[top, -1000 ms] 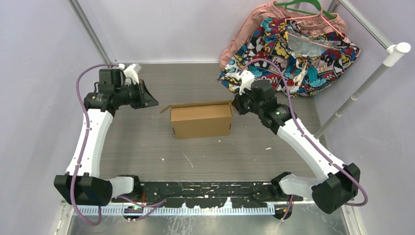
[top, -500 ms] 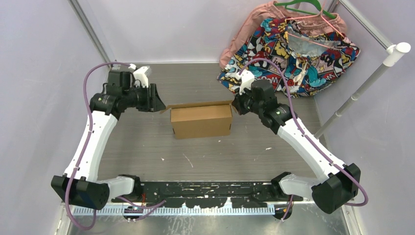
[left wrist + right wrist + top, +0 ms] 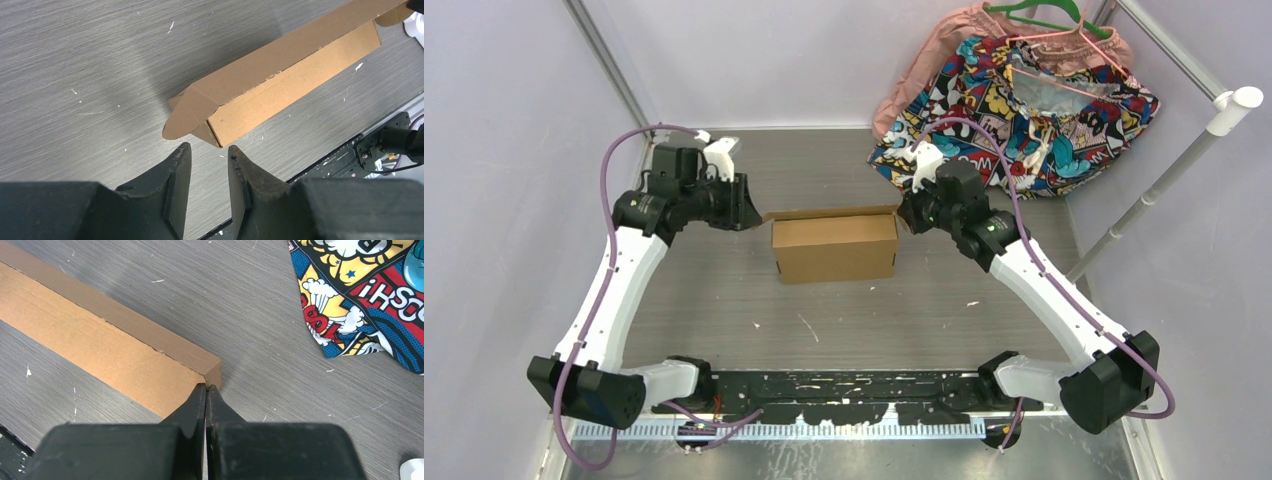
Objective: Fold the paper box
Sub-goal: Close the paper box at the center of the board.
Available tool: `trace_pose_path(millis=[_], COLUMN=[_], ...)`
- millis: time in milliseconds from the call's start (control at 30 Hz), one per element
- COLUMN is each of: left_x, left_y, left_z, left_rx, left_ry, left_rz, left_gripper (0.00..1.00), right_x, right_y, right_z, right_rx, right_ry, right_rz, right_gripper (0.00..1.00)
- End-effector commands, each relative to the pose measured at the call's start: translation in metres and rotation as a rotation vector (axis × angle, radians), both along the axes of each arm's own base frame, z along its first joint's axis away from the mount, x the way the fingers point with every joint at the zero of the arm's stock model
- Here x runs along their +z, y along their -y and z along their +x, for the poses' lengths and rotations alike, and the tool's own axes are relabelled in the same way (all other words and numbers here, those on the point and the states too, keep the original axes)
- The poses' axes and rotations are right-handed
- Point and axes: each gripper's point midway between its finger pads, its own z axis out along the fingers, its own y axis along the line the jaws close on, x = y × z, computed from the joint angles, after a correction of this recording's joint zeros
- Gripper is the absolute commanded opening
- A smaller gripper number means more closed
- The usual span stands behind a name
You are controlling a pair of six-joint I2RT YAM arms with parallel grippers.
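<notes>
I see the grey table with a comic-print cloth at its far right corner. The paper box stands mid-table, its left end flap sticking out. Left gripper: fingers apart, empty, just short of that flap. Right gripper: fingers together, tips at the box's right end corner.

The paper box lay on the surface between left pincer and right pincer, cloth behind to the right

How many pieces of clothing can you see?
2: a pink garment in the far right corner, and a comic-print one lying over it. More may hide beneath.
</notes>
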Motion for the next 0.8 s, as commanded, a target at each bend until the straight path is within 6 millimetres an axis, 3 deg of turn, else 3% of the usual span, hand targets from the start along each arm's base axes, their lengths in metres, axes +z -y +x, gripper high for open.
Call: trace_pose_path(millis=[0,767], left_x=[0.007,-0.012], left_y=[0.007,0.004], left_z=[0.004,0.020], left_rx=[-0.041,-0.017], left_ry=[0.063,0.051], left_rz=[0.005,0.077], left_gripper=[0.35,0.32], right_x=[0.028,0.026], right_y=[-0.007,-0.010], right_z=[0.006,0.006], right_rx=[0.004,0.010], right_ry=[0.061,0.055], right_rz=[0.043,0.042], right_gripper=[0.01,0.01])
